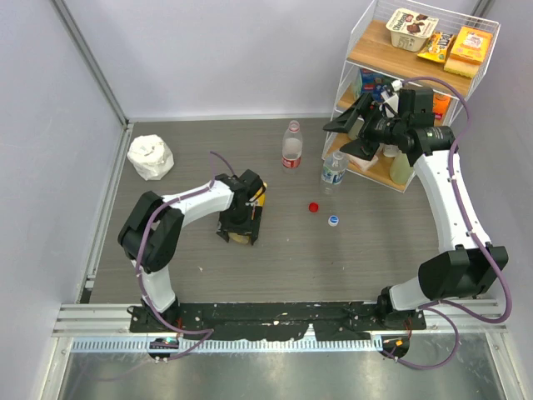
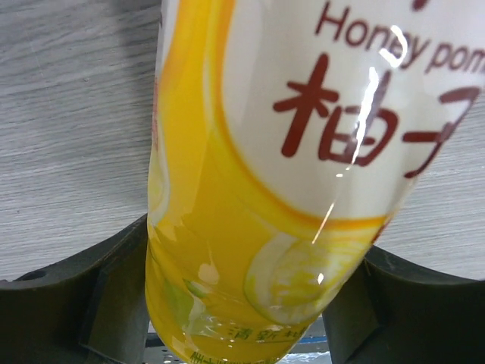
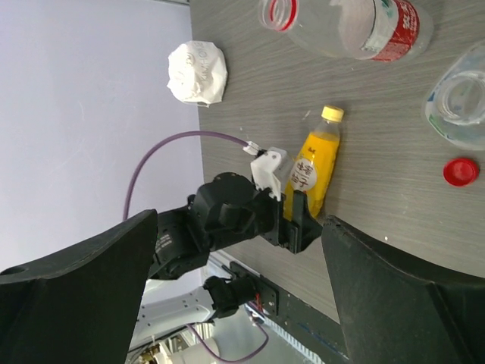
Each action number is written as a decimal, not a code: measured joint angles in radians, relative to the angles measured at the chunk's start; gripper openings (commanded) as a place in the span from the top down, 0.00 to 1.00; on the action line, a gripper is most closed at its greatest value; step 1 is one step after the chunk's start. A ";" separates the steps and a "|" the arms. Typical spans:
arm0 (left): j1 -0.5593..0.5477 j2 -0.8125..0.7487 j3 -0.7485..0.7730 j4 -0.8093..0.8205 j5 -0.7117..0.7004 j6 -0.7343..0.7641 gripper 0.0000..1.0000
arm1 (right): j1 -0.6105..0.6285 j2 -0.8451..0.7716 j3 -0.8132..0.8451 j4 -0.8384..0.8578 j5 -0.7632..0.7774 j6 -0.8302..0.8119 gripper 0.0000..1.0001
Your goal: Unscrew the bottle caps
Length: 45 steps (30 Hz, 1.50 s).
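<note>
My left gripper (image 1: 240,223) is shut on the yellow bottle (image 1: 256,198), jaws on both sides of its label (image 2: 250,227). The bottle lies tilted low over the table. Its yellow cap (image 3: 332,114) is on. The left gripper also shows in the right wrist view (image 3: 299,220). The tall clear bottle with the red label (image 1: 291,147) and the small clear bottle (image 1: 333,171) stand open-mouthed. The red cap (image 1: 314,207) and the pale blue-white cap (image 1: 333,220) lie loose on the table. My right gripper (image 1: 337,136) is open and empty, raised beside the shelf (image 3: 241,250).
A wire shelf (image 1: 358,58) with snack packs and bottles stands at the back right, close behind the right gripper. A crumpled white cloth (image 1: 151,157) lies at the back left. Walls enclose the left and back of the table.
</note>
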 measured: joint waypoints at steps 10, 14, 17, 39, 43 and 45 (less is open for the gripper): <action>0.000 -0.159 0.005 0.006 0.000 0.040 0.50 | 0.128 0.061 0.164 -0.163 0.080 -0.102 0.07; -0.004 -0.337 0.070 -0.013 0.007 0.052 0.51 | 0.212 0.096 0.260 -0.183 0.099 -0.100 0.07; -0.021 -0.459 0.110 -0.014 0.024 0.054 0.52 | 0.248 0.102 0.272 -0.174 0.098 -0.079 0.07; -0.119 -0.668 0.190 -0.035 0.196 -0.063 0.58 | 0.434 0.105 0.153 0.155 0.044 0.166 0.45; -0.121 -0.691 0.189 -0.052 0.189 -0.072 0.57 | 0.435 0.105 0.116 0.182 0.045 0.204 0.69; -0.121 -0.702 0.187 -0.059 0.182 -0.072 0.53 | 0.438 0.104 0.106 0.194 0.044 0.219 0.78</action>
